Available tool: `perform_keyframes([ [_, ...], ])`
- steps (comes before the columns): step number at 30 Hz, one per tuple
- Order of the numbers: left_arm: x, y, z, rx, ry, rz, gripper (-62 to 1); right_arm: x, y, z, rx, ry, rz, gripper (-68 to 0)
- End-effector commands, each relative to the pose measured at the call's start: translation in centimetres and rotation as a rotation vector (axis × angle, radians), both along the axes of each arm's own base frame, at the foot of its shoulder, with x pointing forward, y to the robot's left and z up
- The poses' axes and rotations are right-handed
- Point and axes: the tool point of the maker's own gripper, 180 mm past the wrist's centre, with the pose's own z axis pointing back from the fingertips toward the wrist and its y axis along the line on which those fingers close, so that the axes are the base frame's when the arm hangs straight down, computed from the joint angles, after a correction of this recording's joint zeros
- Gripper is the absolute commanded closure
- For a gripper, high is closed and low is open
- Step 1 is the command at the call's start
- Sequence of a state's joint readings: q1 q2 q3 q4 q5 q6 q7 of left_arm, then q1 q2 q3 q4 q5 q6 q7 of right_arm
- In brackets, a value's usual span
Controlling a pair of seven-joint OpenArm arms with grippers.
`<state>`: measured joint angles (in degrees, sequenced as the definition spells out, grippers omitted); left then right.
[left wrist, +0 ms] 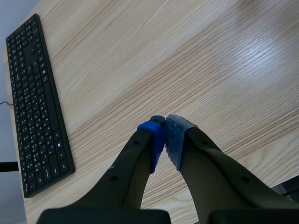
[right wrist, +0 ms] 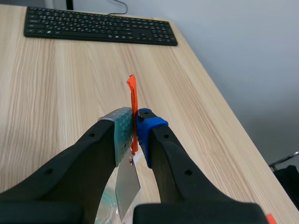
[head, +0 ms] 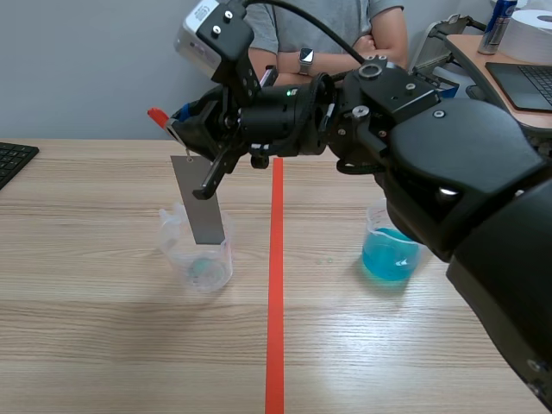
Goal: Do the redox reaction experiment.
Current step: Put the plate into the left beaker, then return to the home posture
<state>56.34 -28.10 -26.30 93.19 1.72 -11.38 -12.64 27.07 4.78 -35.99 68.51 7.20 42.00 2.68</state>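
Right claw (head: 176,122) holds a grey strip (head: 200,203) inside the clear beaker (head: 172,238).

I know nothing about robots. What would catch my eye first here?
The right gripper, on a big black arm stretched across the red tape line, pinches an orange tag. A grey metal sheet hangs from the tag, its lower end seemingly inside a clear beaker. On the line's other side stands a beaker of bright blue liquid, and a person sits beyond with arms folded.
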Motion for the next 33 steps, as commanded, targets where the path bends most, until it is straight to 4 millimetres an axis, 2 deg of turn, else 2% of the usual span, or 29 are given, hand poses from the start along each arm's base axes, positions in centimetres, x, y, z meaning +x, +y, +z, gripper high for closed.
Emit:
perform_keyframes([
  [1,0.5,-0.2,0.8,-0.001,-0.029,-0.013,-1.8,0.1,0.8,2.1,0.037,-0.051,0.019,-0.6],
  [13,0.5,-0.2,0.8,-0.001,-0.029,-0.013,-1.8,0.1,0.9,0.3,-0.069,-0.110,0.014,-1.3],
  [19,0.5,-0.2,0.8,-0.001,-0.029,-0.013,-1.8,-0.2,0.9,0.0,-0.076,-0.105,0.025,-18.0],
  [25,0.5,-0.2,0.8,-0.001,-0.029,-0.012,-1.9,-1.3,1.3,-0.5,-0.068,-0.078,0.066,-35.5],
  [27,0.5,-0.2,0.8,-0.001,-0.029,-0.012,-4.9,-1.9,1.6,-0.8,-0.061,-0.069,0.080,-39.1],
  [31,0.5,-0.2,0.8,-0.001,-0.030,-0.012,-19.5,-3.6,2.9,-1.8,-0.083,-0.058,0.138,-48.2],
  [33,0.5,-0.2,0.8,-0.001,-0.030,-0.012,-24.8,-4.5,3.5,-2.2,-0.092,-0.054,0.169,-51.4],
])
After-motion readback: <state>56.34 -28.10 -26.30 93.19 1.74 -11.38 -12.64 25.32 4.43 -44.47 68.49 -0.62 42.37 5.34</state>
